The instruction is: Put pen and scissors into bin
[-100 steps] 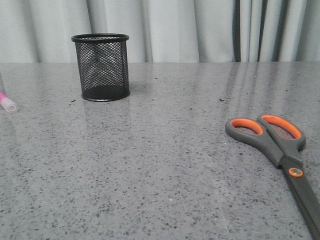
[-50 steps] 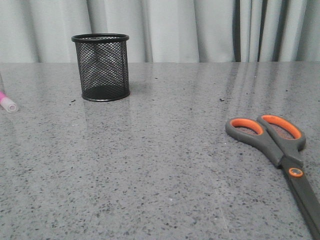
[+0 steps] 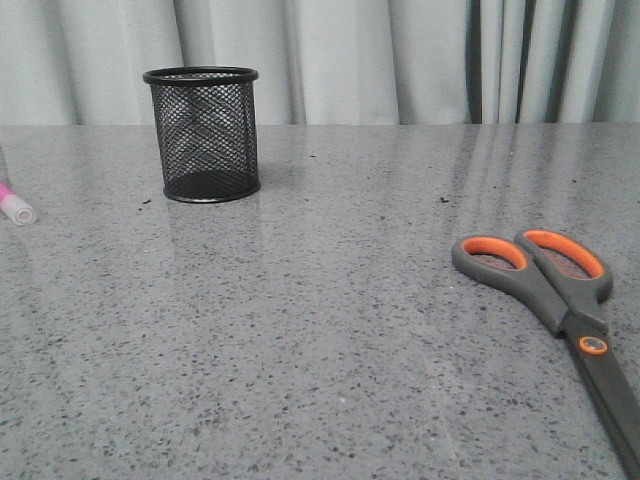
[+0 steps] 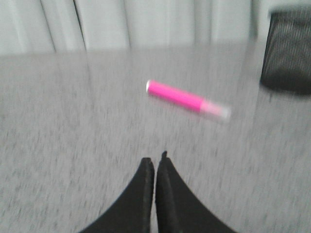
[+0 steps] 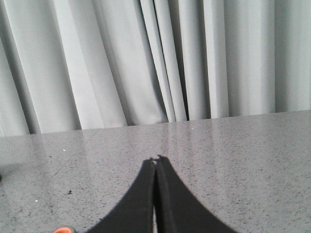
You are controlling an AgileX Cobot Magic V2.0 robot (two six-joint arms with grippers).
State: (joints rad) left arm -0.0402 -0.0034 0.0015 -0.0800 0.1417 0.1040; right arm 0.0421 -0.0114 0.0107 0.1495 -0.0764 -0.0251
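The black mesh bin (image 3: 201,134) stands upright at the back left of the table; its edge also shows blurred in the left wrist view (image 4: 287,52). The magenta pen (image 4: 185,99) lies flat on the table ahead of my shut, empty left gripper (image 4: 155,158), well apart from it. In the front view only the pen's whitish end (image 3: 15,208) shows at the left edge. The scissors (image 3: 555,294) lie flat at the front right, handles toward the back; an orange bit of a loop (image 5: 62,230) shows beside my shut, empty right gripper (image 5: 156,160). Neither gripper shows in the front view.
The table is grey speckled stone (image 3: 320,320). Pale grey curtains (image 3: 400,60) hang behind its far edge. A few dark specks lie on the surface near the bin.
In the front view the scissors have shifted very slightly; the bin and the pen's end stay where they were.
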